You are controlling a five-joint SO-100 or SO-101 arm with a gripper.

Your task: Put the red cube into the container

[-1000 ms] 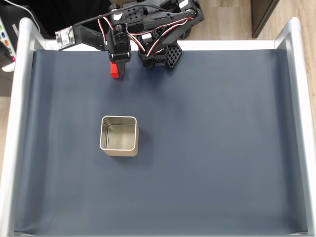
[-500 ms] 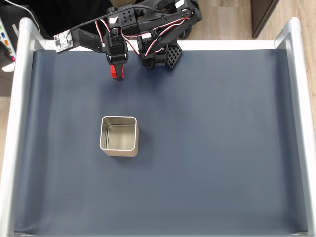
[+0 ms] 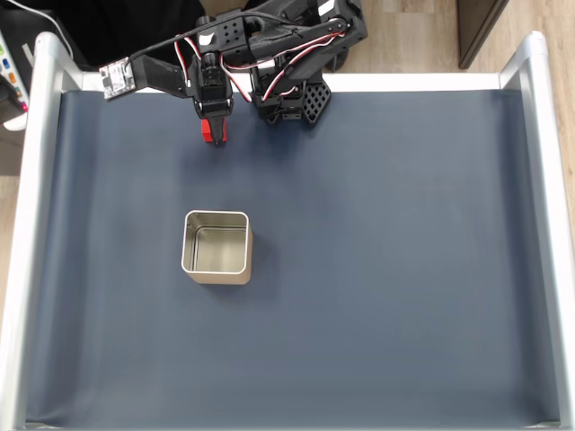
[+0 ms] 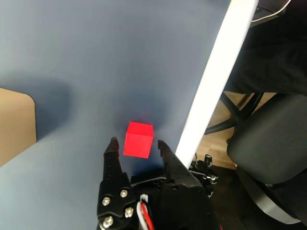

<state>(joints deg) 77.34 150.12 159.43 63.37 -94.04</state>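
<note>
The red cube [image 3: 207, 131] lies on the dark blue mat near the far edge, just below the arm's base in the fixed view. My gripper [image 3: 213, 136] points down over it. In the wrist view the red cube [image 4: 138, 139] sits between the two black fingertips of the gripper [image 4: 136, 142], with a thin strip of mat showing on each side, so the jaws stand open around it. The container [image 3: 216, 246], a square silver tin, stands upright nearer the front, well apart from the cube. One tan-looking corner of the container [image 4: 14, 124] shows at the wrist view's left edge.
White raised rails [image 3: 36, 180] run along the mat's left and right sides and the far edge. The arm's black base [image 3: 292, 99] sits at the far edge. Beyond the rail in the wrist view stands an office chair [image 4: 268, 158].
The arm's wrist has shifted slightly and the fingers have come lower around the cube, covering part of it. The cube stays in about the same spot. The tin has not moved.
</note>
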